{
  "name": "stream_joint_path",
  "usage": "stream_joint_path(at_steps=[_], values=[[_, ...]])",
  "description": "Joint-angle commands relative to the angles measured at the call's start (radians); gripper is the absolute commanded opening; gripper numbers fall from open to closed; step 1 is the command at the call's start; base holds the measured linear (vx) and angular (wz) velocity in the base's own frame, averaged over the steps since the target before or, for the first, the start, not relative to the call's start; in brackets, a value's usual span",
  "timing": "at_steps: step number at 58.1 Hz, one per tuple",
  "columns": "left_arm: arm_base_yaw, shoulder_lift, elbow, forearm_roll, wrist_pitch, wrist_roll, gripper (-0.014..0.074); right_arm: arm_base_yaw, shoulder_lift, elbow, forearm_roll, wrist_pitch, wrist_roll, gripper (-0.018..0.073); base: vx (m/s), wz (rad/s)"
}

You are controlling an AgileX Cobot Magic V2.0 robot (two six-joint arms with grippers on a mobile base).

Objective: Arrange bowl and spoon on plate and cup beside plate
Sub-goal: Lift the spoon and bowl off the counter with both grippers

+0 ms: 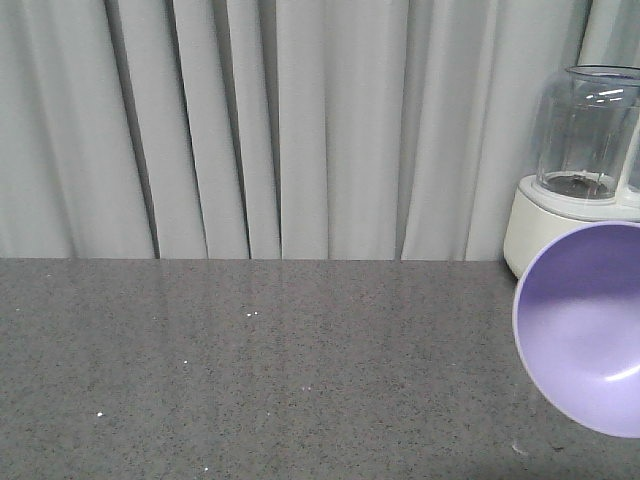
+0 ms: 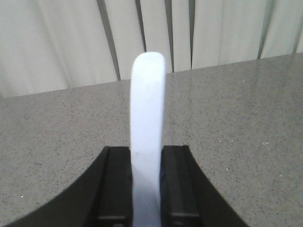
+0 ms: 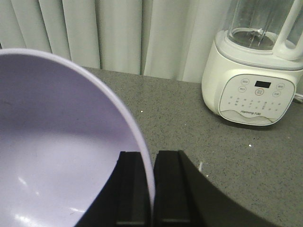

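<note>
The bowl (image 1: 585,330), lavender with a thin pale rim, sits at the right edge of the front view. It is tipped so that its hollow faces the camera, and it stands in front of a white blender (image 1: 578,170) with a clear jar. The right claw (image 3: 152,160) pinches the bowl's rim, with one black finger inside the hollow and the other outside. From the front view it is not clear whether the bowl's lower edge touches the grey speckled counter (image 1: 250,370).

The spoon (image 2: 147,118), pale white-blue, is clamped between the two black fingers of the left claw (image 2: 147,156). Its rounded end sticks straight out ahead of the claw over the counter. The part inside the grip is hidden, so I cannot tell which end is held. Pale grey curtains (image 1: 300,120) hang behind the counter.
</note>
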Motion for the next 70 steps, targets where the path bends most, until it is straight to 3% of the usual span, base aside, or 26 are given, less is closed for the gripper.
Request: stream_joint_path(at_steps=[1,70], values=[[-0.004,-0.015,-0.025,0.003,-0.085,-0.003,-0.0006,-0.006,-0.024,-0.023,0.011,-0.128,-0.008,-0.0009,0.0,0.0],[-0.004,-0.016,-0.025,0.003,-0.076,-0.003,-0.0006,-0.006,-0.029,-0.023,0.011,-0.121,-0.007,-0.0009,0.0,0.0]])
